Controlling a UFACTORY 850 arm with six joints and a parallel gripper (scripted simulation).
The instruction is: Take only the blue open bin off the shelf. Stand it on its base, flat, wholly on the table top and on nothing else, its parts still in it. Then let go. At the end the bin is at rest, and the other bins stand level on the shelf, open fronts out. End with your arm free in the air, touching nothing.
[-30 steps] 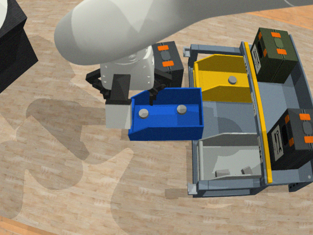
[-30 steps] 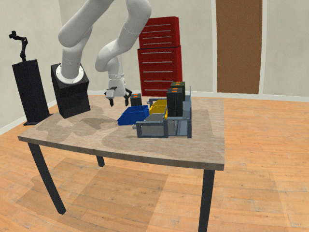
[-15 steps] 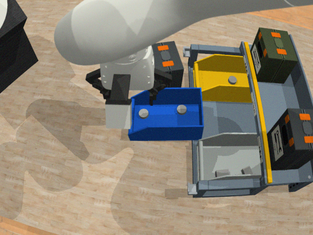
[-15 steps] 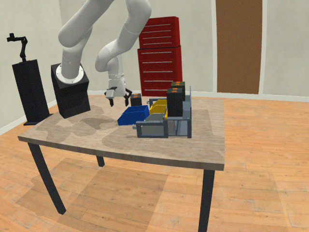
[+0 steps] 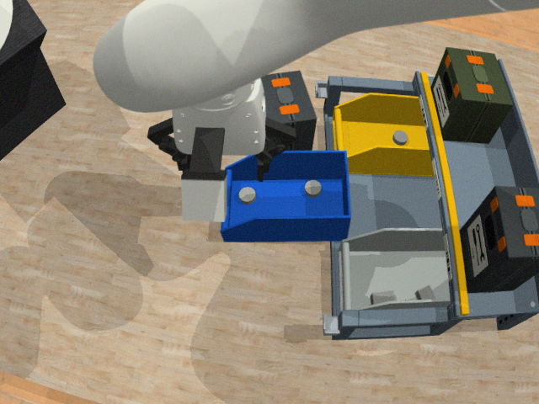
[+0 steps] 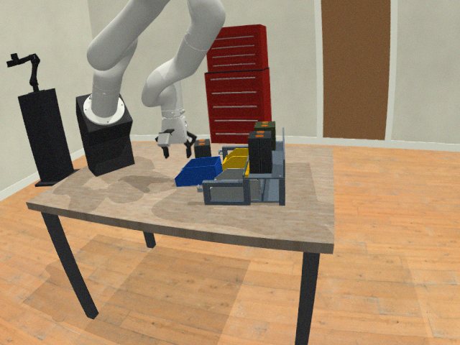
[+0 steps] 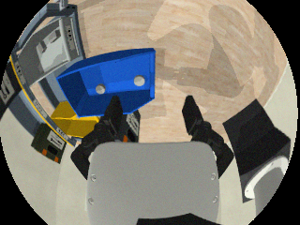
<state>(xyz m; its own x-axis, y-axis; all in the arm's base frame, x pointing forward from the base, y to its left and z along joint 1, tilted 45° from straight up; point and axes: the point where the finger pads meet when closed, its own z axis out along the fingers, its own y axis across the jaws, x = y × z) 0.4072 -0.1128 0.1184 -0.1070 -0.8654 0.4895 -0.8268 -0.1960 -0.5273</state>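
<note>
The blue bin (image 5: 283,229) (image 6: 196,177) (image 7: 114,70) sticks out from the front of the shelf (image 5: 374,317) (image 6: 227,182), with its rear end overlapping the shelf's front edge in view. It holds two grey round parts. Whether its base touches the table, and what bears its rear, is hidden. My gripper (image 5: 221,176) (image 6: 177,157) (image 7: 152,102) is open and empty, above the bin's low front end; one finger overlaps the bin in the wrist view. The yellow bin (image 5: 392,162) (image 7: 75,127) and the grey bin (image 5: 356,280) (image 6: 232,174) stand on the shelf, open fronts out.
A dark case (image 5: 302,117) (image 6: 202,149) stands on the table top (image 5: 261,348) (image 6: 129,208), beyond the blue bin and close to it. A green case (image 5: 470,108) and another dark case (image 5: 500,265) (image 6: 259,156) stand on the shelf's upper level, behind a yellow strip (image 5: 448,191).
</note>
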